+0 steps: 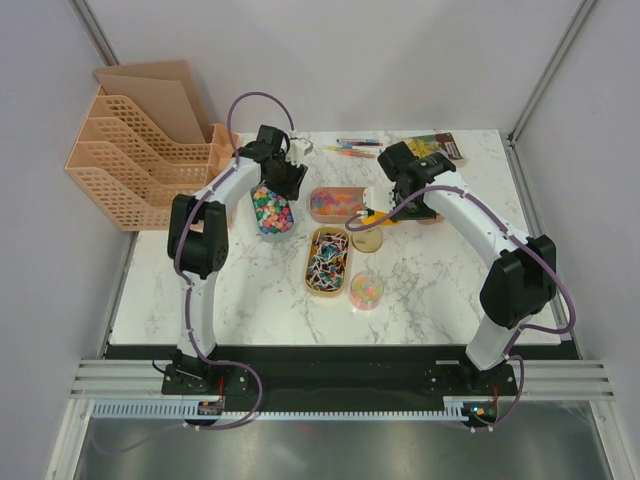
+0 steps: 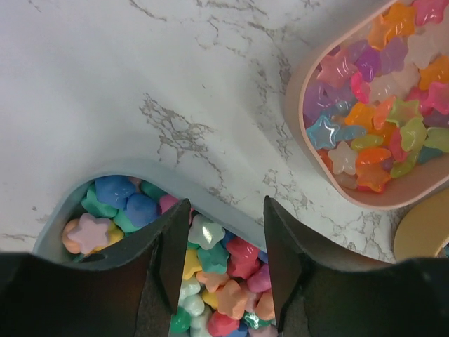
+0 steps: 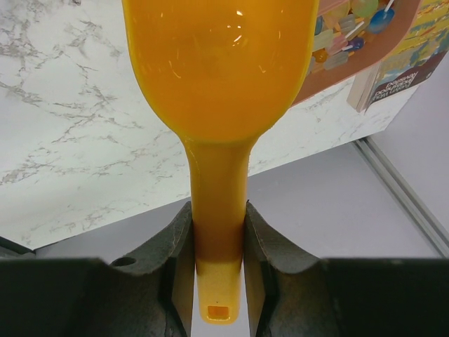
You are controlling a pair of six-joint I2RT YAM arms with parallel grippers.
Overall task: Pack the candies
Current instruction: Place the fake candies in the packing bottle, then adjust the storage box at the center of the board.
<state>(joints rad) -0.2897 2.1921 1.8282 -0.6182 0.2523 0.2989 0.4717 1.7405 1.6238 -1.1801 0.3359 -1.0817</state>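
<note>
– White marble table point(image 1: 250, 300), grey walls on three sides. Where are the candies point(image 2: 231, 281)?

– In five holders, mid-table. Pastel stars fill a blue dish point(image 2: 126, 168). Glassy stars lie in a pink dish point(image 2: 393, 200) just to its right, and the two dishes are near each other but apart. Nearer the arm bases, a wooden tray point(image 1: 327, 294) holds wrapped ones on sticks, and a small round pot point(image 1: 352, 292) beside it has a mixed handful.

– And the left gripper point(image 2: 221, 253)?

– It hangs tilted over the blue dish with its jaws partly apart. The fingertips are above the stars. A white star lies below the gap, clear of both fingers, so nothing looks pinched.

– The right gripper point(image 3: 218, 232)?

– It is closed tight on the handle of the yellow scoop point(image 3: 221, 70), with both fingers pressed flat to its sides. In the top view the scoop sits just right of the pink dish, above a round wooden lid point(image 1: 366, 241).

– Is anything in the scoop?

– I cannot tell. The wrist camera sees only its smooth outer side.

– What else is there?

– Thin pens point(image 1: 355, 148) lie along the far edge. Peach mesh racks point(image 1: 130, 170) stand off the table's left corner.
</note>
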